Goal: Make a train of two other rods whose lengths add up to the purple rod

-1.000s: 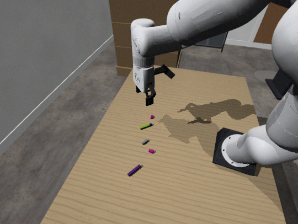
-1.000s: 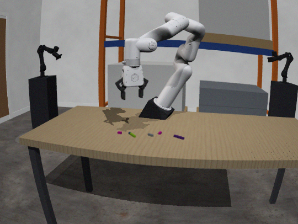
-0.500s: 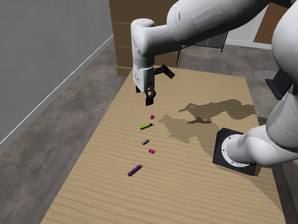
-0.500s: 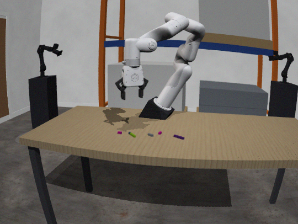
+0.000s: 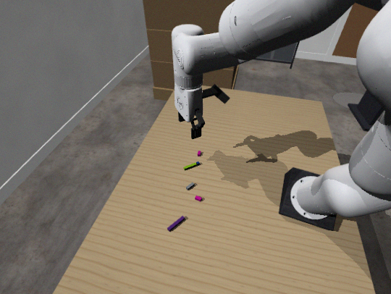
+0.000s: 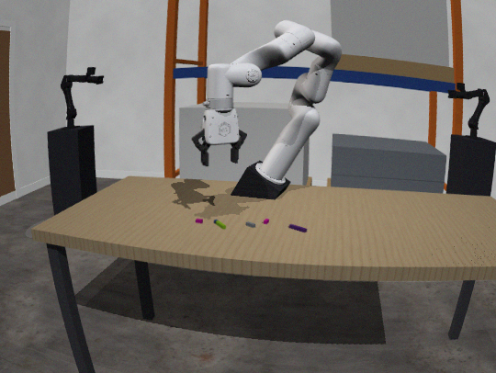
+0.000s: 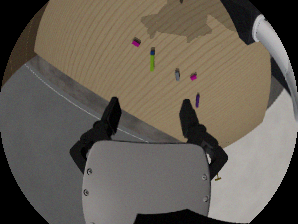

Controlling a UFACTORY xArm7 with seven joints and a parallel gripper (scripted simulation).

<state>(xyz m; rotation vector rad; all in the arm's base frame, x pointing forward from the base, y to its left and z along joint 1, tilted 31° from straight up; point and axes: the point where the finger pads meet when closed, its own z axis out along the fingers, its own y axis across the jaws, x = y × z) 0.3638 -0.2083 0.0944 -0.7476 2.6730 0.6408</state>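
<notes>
Several small rods lie in a loose row on the wooden table. The purple rod (image 5: 176, 223) (image 6: 298, 228) (image 7: 197, 100) lies nearest the front. A magenta rod (image 5: 198, 198) (image 6: 265, 220) and a grey rod (image 5: 190, 186) (image 6: 250, 224) (image 7: 177, 75) lie beyond it. The lime rod (image 5: 190, 166) (image 6: 220, 224) (image 7: 152, 63) lies flat with the small blue rod (image 5: 198, 163) (image 7: 152, 52) touching its end, in one line. A second magenta rod (image 5: 199, 153) (image 6: 198, 220) (image 7: 136, 42) lies farther back. My gripper (image 5: 195, 133) (image 6: 219, 157) (image 7: 150, 105) is open and empty, well above the table beyond the far magenta rod.
The arm's black base (image 5: 308, 203) is bolted on the table at the right. Black camera stands (image 6: 71, 161) flank the table. A brown cabinet (image 5: 170, 47) stands behind the far edge.
</notes>
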